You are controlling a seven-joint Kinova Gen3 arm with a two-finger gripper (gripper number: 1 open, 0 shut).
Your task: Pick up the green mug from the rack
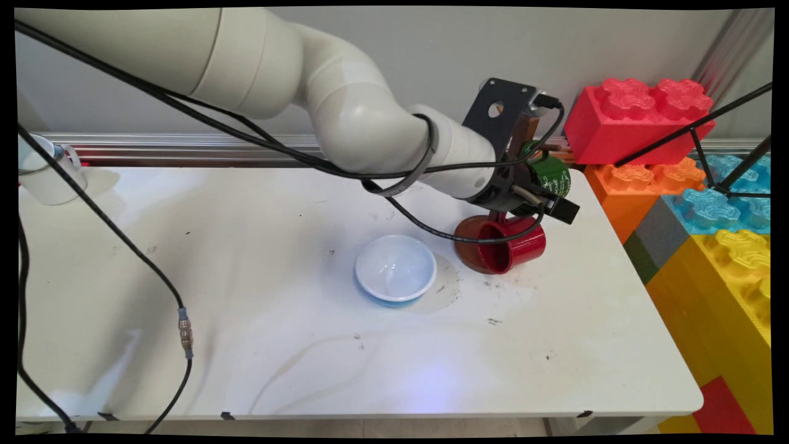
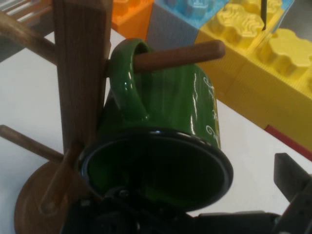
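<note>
The gripper [image 2: 161,214] sits at the rim of a green mug [image 2: 170,122] hung by its handle on a wooden mug tree's [image 2: 78,73] peg; it is open, not gripping. A red mug [image 1: 505,243] hangs on a lower peg of the tree, just beside an empty pale blue bowl [image 1: 396,269].

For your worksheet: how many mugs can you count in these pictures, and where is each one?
3. A green mug hangs by its handle on a peg of the wooden mug tree; a red mug hangs on a lower peg; a white mug stands at the table's far left corner. The arm may hide others.
</note>
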